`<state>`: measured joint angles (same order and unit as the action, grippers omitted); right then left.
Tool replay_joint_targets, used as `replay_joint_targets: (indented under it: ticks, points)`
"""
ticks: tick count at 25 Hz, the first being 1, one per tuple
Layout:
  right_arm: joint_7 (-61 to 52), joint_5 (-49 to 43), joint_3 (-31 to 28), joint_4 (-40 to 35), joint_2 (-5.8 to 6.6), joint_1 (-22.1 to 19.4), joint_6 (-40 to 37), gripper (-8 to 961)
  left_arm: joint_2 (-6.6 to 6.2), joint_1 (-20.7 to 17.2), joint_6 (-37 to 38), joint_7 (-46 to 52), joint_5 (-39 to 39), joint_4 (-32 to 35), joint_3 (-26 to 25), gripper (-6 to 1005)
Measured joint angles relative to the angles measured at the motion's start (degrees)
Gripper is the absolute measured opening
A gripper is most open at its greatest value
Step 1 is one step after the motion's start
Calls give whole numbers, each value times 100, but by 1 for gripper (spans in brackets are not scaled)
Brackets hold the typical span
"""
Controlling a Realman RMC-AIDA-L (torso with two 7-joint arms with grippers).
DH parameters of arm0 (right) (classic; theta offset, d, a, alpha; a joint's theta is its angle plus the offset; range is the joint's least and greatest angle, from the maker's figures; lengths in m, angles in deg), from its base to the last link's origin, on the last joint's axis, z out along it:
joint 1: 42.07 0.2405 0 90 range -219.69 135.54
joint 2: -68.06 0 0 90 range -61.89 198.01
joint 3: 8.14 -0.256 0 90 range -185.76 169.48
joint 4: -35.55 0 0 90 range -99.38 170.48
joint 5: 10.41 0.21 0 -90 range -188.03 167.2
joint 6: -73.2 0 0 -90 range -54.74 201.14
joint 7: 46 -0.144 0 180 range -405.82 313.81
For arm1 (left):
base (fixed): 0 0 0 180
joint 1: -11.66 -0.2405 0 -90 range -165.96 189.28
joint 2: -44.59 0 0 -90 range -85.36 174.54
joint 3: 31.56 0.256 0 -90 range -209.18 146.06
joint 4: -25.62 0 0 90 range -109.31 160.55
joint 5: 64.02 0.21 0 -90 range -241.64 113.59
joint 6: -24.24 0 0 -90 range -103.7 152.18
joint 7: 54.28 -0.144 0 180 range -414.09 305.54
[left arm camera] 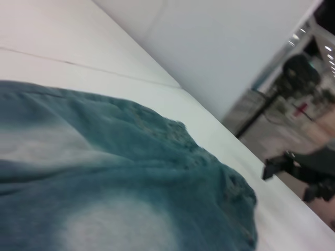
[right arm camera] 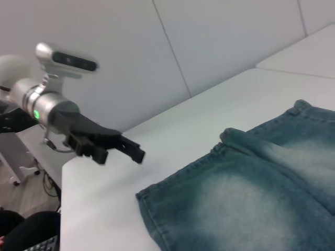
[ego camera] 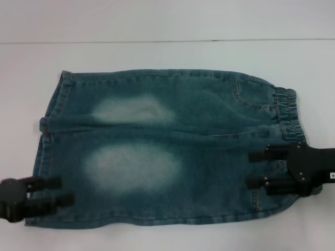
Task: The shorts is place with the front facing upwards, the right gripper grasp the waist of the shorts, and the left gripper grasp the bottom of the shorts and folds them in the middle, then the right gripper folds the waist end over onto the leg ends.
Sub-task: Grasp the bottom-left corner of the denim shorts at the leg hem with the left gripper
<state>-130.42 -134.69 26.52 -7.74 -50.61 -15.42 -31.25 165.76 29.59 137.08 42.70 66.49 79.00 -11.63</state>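
1. Nearest the front edge of the desk [ego camera: 157,26], the left gripper [ego camera: 55,191] hovers with its fingers spread wide, empty, at the near leg hem of the shorts [ego camera: 157,151].
2. The right gripper [ego camera: 256,170] is also spread and empty, poised over the waist end, reaching in level from the desk's right edge.
3. The shorts lie flat, front up, across the desk's middle, with the elastic waistband [ego camera: 288,112] at the right.
4. This looks like the first grasp: next, both grippers need to close on the near edge, then lift it across.
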Motion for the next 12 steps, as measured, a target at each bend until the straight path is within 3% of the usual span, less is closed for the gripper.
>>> replay_joint_targets:
  ticks: [7,12]
  points:
    - [-28,28,-52,5,3,-42,96,761,-177,-167,147,852,210,499,-320,842]
    - [-32,38,-56,62,-1,-55,157,761,-211,-190,279,1344,405,772,-323,842]
